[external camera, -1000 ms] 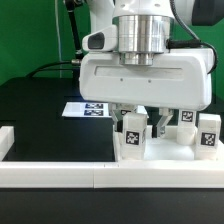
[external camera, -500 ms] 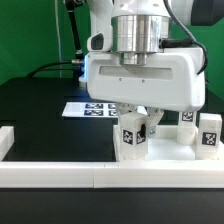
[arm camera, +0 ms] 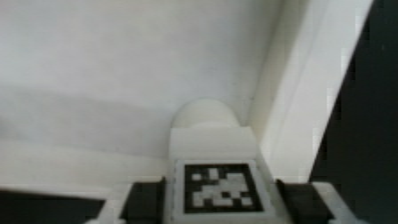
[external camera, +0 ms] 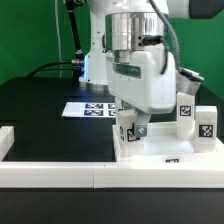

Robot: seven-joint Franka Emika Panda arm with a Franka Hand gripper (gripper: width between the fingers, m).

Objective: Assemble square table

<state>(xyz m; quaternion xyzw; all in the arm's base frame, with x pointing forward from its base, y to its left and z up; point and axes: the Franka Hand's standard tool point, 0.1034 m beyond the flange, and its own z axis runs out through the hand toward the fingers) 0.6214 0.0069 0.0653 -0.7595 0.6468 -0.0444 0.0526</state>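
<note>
My gripper (external camera: 131, 126) is shut on a white tagged leg block (external camera: 130, 137) and holds it upright at the near corner of the square table top (external camera: 186, 150), a white tray with a raised rim, at the exterior view's right. In the wrist view the leg (arm camera: 214, 140) stands between my fingers (arm camera: 143, 202), its tag facing the camera, over the top's white inner face (arm camera: 107, 80) beside the rim (arm camera: 306, 80). Whether the leg's foot sits in a corner socket is hidden. Two more tagged legs (external camera: 205, 125) stand on the top at the right.
The marker board (external camera: 88, 108) lies on the black table behind my hand. A long white border rail (external camera: 60, 176) runs along the front, and another white rail end (external camera: 5, 140) sits at the exterior view's left.
My hand has turned about its upright axis, from broadside to a slant, with the leg now held in the same spot. The table top and other legs have shifted a little.
</note>
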